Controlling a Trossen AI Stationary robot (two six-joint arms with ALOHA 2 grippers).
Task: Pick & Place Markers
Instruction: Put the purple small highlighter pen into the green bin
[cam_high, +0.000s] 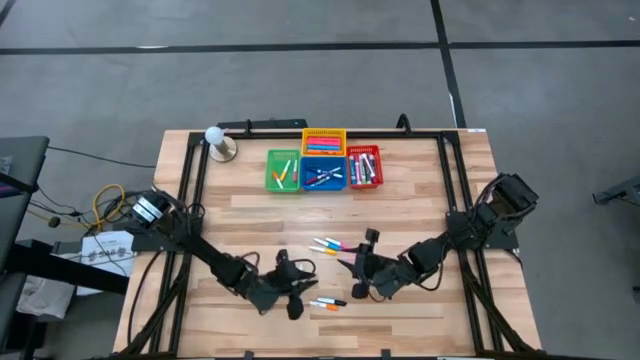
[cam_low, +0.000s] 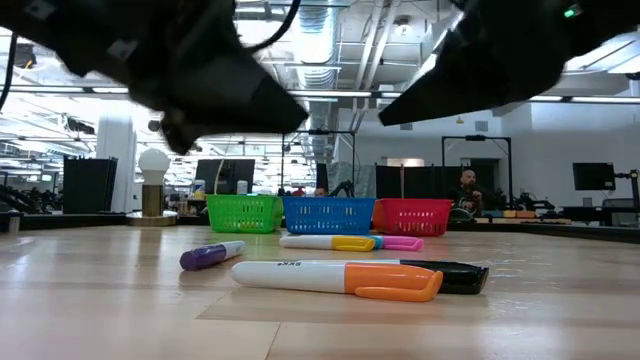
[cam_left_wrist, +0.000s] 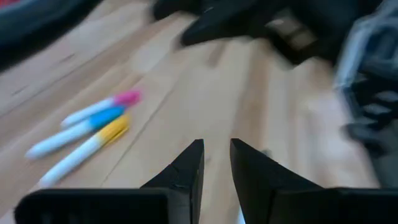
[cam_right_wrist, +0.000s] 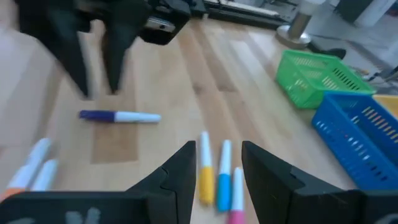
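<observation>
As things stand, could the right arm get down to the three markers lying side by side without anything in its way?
Probably yes. The right gripper hangs just above the three markers, jaws apart and empty, with bare table around them. The left gripper is off by the purple marker, clear of that path.

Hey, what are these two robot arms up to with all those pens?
They are sorting markers into baskets. The left gripper and right gripper hang low over the table's near middle, fingers slightly apart and holding nothing. Loose markers lie on the wood between them. The coloured baskets at the back already hold several.
</observation>
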